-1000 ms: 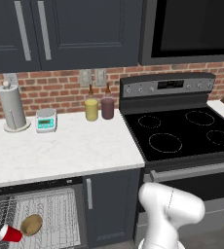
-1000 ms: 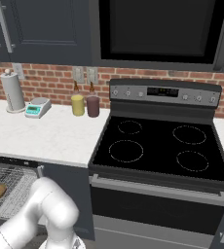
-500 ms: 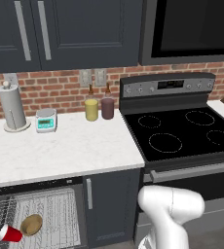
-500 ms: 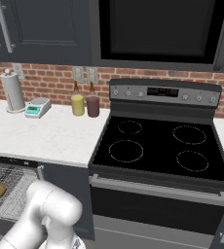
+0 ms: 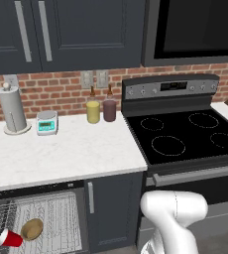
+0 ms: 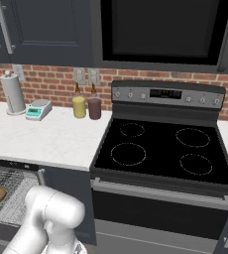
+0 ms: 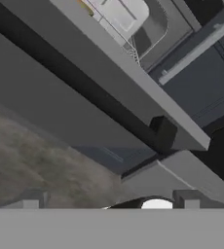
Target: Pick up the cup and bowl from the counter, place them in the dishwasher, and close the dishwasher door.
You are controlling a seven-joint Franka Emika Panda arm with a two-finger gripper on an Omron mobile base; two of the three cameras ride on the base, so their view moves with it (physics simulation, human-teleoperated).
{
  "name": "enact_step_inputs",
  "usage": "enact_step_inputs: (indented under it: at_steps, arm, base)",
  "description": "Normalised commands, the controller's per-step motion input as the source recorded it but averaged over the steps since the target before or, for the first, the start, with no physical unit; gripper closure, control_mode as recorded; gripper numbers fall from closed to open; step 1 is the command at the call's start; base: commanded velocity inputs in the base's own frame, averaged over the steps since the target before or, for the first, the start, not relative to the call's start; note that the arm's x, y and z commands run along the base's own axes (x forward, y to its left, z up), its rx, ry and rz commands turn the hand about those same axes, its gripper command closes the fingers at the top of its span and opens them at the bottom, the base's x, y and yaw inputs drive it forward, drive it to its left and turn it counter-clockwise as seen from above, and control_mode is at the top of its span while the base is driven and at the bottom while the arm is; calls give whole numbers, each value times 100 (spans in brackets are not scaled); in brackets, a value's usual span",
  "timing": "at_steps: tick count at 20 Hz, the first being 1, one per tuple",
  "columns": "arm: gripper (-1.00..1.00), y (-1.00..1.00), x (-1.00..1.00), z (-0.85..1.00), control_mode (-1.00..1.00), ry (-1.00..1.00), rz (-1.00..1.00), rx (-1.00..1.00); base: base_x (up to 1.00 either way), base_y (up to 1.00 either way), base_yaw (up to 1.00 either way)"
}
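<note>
While jaws gape, door [image 7: 84, 92] above.

Two base views flanking arm, sharing counter [image 5: 61, 154], hand view low

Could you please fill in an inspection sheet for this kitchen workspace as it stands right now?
Surface: white marble counter; neither of the job's things is left on it.
Job's things: red cup lying on its side and brown bowl beside it, both in the dishwasher rack; the dishwasher door is open, seen close up in the hand view.
Clutter: paper towel roll, small teal scale, yellow jar and maroon jar along the brick wall.
End effector: open, holding nothing, low beside the door.
Cables: nothing seen.
Surroundings: black stove right of the counter, dark cabinets above.
</note>
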Motion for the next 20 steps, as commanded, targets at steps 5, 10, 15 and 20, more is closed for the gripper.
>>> enact_step_inputs:
  at_steps: [5,10,15,20]
  arm:
    - [-100,-11,47,-44,-100,-40,3,-14]
    - [-100,-54,57,-27,-100,-20,-2,-17]
    - [-100,-85,88,-11,-100,-10,-7,-15]
    - [-100,-16,73,13,-100,-31,0,-13]
  base:
    - [0,0,0]
    - [0,0,0]
    - [0,0,0]
    - [0,0,0]
